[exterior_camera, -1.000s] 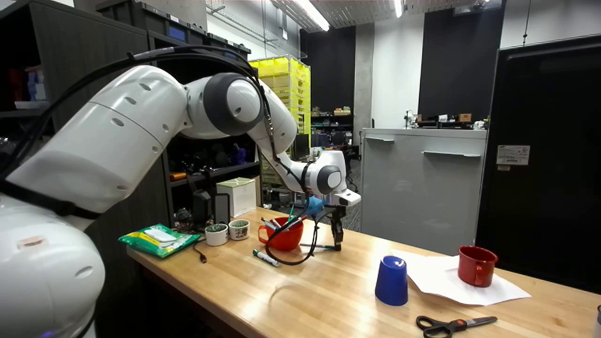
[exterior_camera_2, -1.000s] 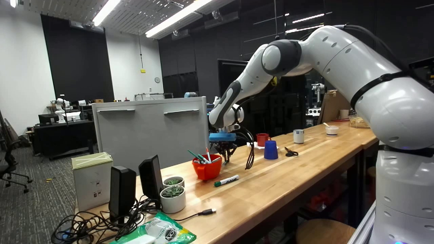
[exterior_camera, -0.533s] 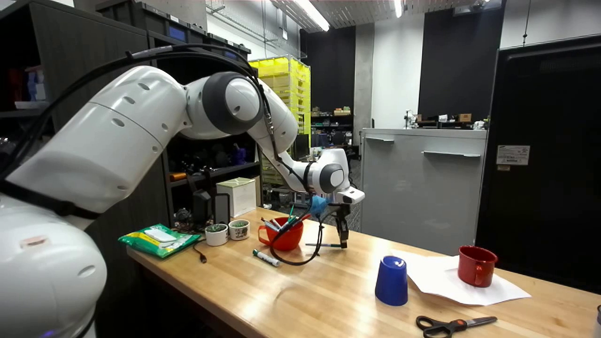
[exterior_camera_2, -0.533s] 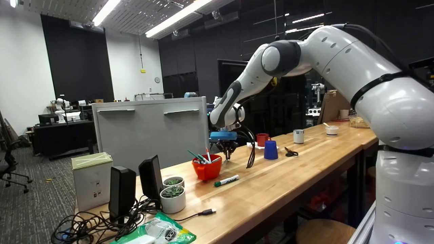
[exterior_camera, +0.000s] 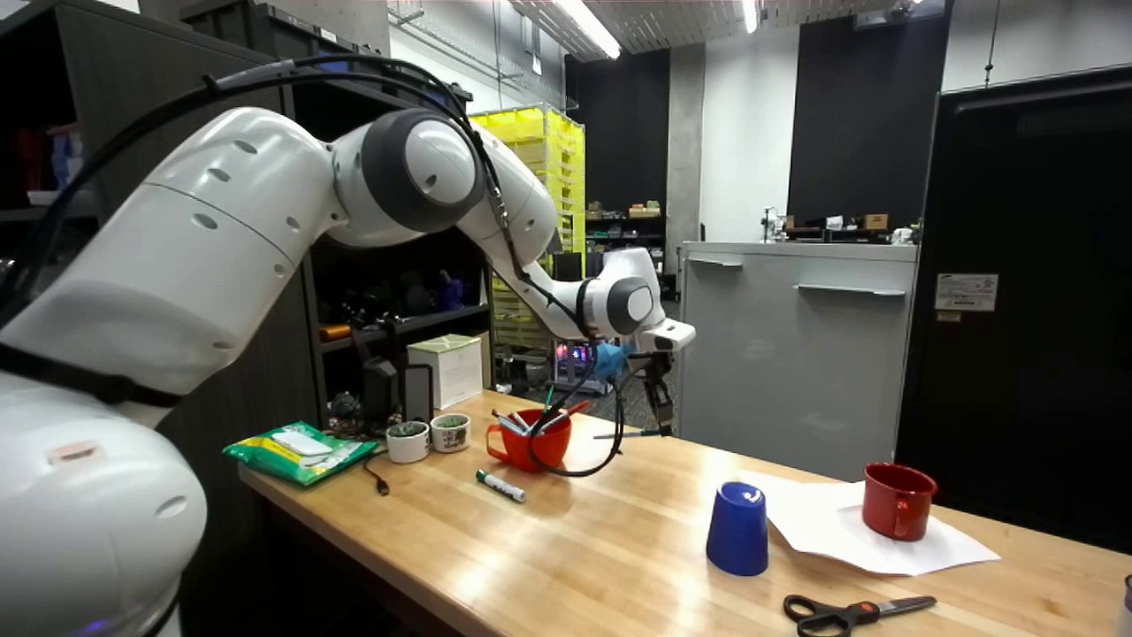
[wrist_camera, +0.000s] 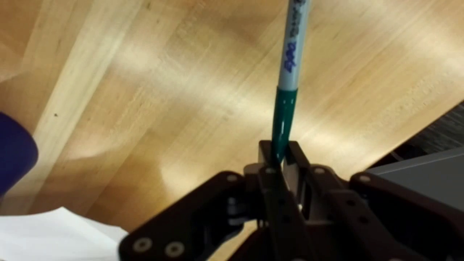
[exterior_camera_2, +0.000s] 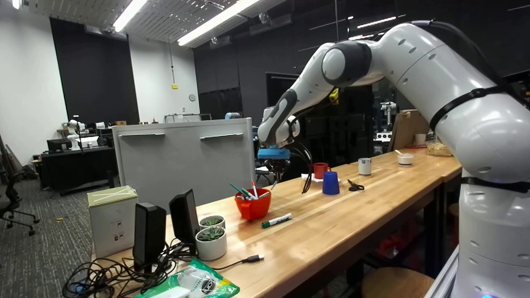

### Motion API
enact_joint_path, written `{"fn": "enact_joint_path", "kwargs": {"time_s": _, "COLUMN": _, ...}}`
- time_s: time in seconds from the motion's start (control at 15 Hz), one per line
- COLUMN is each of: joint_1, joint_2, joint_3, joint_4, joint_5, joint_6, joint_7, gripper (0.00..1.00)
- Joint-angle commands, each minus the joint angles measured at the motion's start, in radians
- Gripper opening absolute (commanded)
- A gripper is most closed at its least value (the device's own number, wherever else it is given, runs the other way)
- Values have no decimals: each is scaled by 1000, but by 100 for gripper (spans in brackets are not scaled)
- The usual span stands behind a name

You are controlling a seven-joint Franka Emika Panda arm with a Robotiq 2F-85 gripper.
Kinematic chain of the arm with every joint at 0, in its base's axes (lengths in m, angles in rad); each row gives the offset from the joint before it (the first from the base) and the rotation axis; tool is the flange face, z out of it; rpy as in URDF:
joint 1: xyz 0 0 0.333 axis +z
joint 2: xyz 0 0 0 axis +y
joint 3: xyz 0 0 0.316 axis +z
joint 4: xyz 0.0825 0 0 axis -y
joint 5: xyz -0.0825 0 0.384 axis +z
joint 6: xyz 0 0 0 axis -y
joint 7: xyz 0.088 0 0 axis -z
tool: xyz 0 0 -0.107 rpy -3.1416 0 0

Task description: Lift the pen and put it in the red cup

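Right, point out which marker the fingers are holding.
The slim grey marker, pinched by its green end between the fingers; the thicker white marker lies on the table; the others sit in the red cup.

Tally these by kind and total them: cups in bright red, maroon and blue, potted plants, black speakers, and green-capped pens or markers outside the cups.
Bright red cup: 1
Maroon cup: 1
Blue cup: 1
Potted plants: 2
Black speakers: 2
Green-capped: 2 (pen in the jaws, loose marker)
Total: 9
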Motion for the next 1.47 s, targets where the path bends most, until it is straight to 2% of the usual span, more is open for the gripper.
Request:
{"fn": "enact_joint_path", "kwargs": {"time_s": 0.0, "joint_1": 34, "joint_2": -88, "joint_3": -22, "joint_4": -46, "joint_5": -51, "joint_6": 9, "joint_7": 19, "gripper": 3}}
{"fn": "enact_joint_path", "kwargs": {"time_s": 0.53, "joint_1": 93, "joint_2": -215, "joint_3": -16, "joint_4": -145, "joint_5": -139, "joint_6": 123, "joint_7": 62, "gripper": 3}}
{"fn": "enact_joint_path", "kwargs": {"time_s": 1.07, "joint_1": 186, "joint_2": -273, "joint_3": -86, "joint_4": -277, "joint_5": -391, "joint_6": 292, "joint_7": 259, "gripper": 3}}
{"fn": "enact_joint_path", "kwargs": {"time_s": 1.4, "joint_1": 226, "joint_2": -293, "joint_3": -130, "joint_4": -327, "joint_5": -550, "joint_6": 324, "joint_7": 386, "gripper": 3}}
